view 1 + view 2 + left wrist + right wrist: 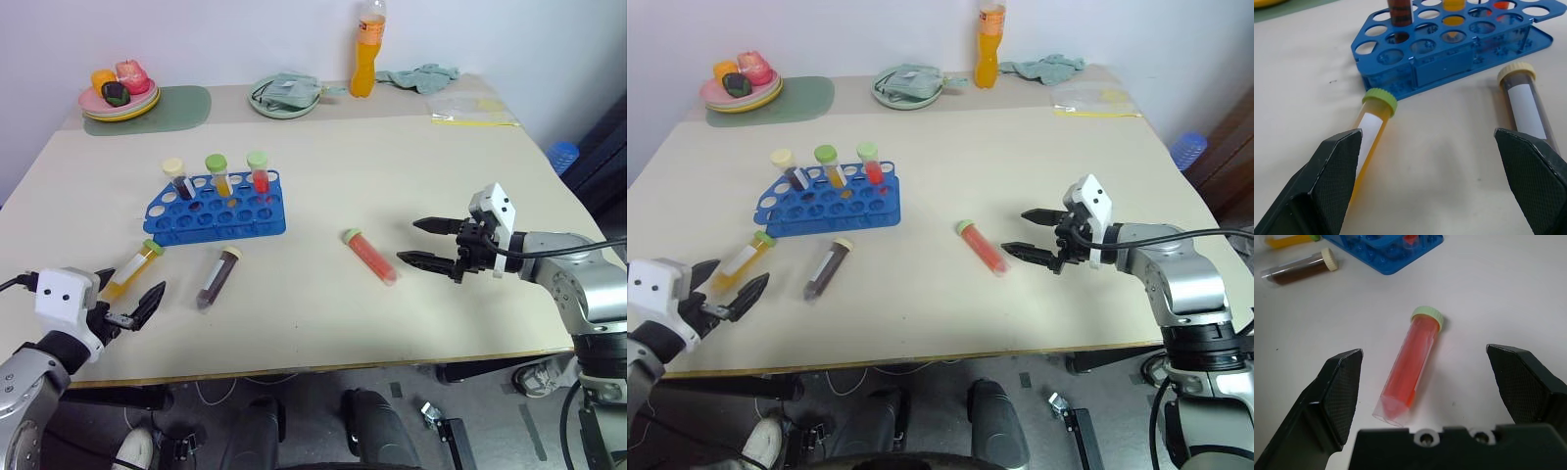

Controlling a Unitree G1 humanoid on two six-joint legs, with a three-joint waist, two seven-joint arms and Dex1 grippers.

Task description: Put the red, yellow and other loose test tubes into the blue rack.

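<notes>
Nearest the robot, at about 8 o'clock on the table (323,323), the left gripper (127,299) hangs at the near edge with its two black fingers spread wide and nothing between them; in its wrist view one finger (1327,181) lies just beside the yellow tube (131,270) and the other beside the brown tube (217,277). The yellow tube, green-capped, lies flat at roughly 9 o'clock from the table's centre, its cap towards the blue rack (217,206). Just to the 3 o'clock side of it lies the brown tube with a cream cap, also on its side, cap pointing towards the rack. At about 4 o'clock the right gripper (419,242) is held low over the table, fingers parted to their full width and empty, aimed at the red tube (369,255), which lies flat just in front of the fingertips with its pale green cap turned away from the gripper; the right wrist view shows it lying between the lines of the two open fingers without either one touching it. Farther off, at 10 o'clock from the centre, the blue rack stands with three capped tubes upright in its back row: dark, yellow and red. At the far edge, from 11 to 1 o'clock, sit a plate of toy food (120,95) on a green mat (176,106), a bowl with a cloth (284,96), an orange bottle (365,54), another cloth (423,75) and a clear bag (470,110).
</notes>
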